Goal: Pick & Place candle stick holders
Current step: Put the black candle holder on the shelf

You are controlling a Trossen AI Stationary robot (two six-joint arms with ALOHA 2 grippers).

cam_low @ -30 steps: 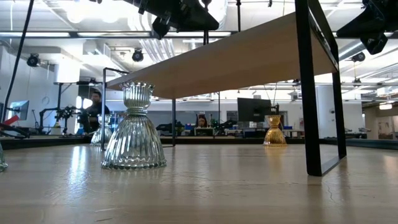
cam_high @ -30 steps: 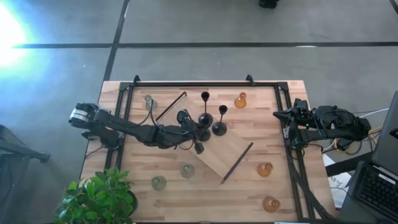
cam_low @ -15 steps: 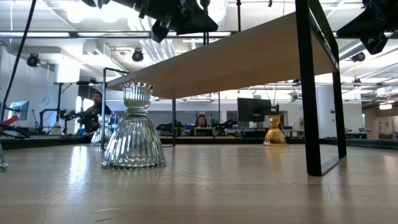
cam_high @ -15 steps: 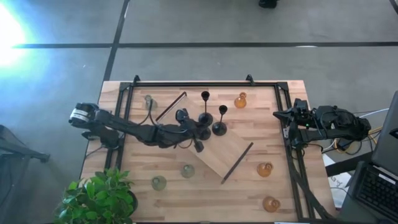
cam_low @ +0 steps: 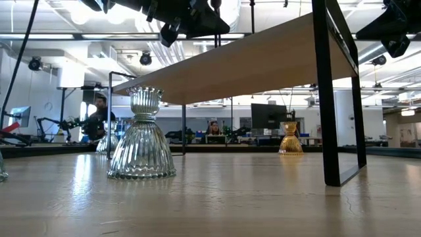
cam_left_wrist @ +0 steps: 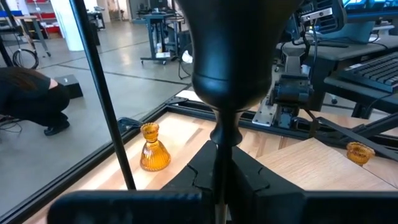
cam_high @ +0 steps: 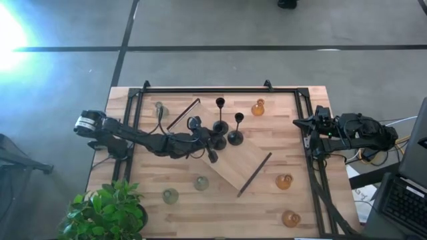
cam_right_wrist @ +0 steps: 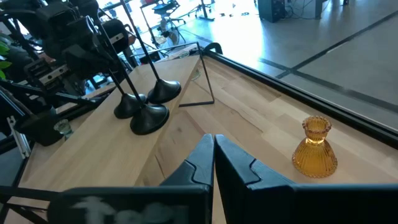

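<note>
The middle of the board (cam_high: 237, 157) is crowded by three black holders (cam_high: 235, 137) set close together, with the left gripper (cam_high: 200, 133) closed on the stem of one. Open board is left toward the near handle (cam_high: 254, 174). Bare table is seen between the green holders (cam_high: 201, 182) and the amber holders (cam_high: 284, 181).

an open robotics lab or workshop: polished concrete floor (cam_high: 267, 27) in the top of the high view, ceiling strip lights (cam_low: 59, 36) and ducts upper left in the low view, a monitor (cam_low: 266, 116) at centre, people (cam_low: 99, 118) at benches mid-left behind the wooden table (cam_low: 210, 197).
</note>
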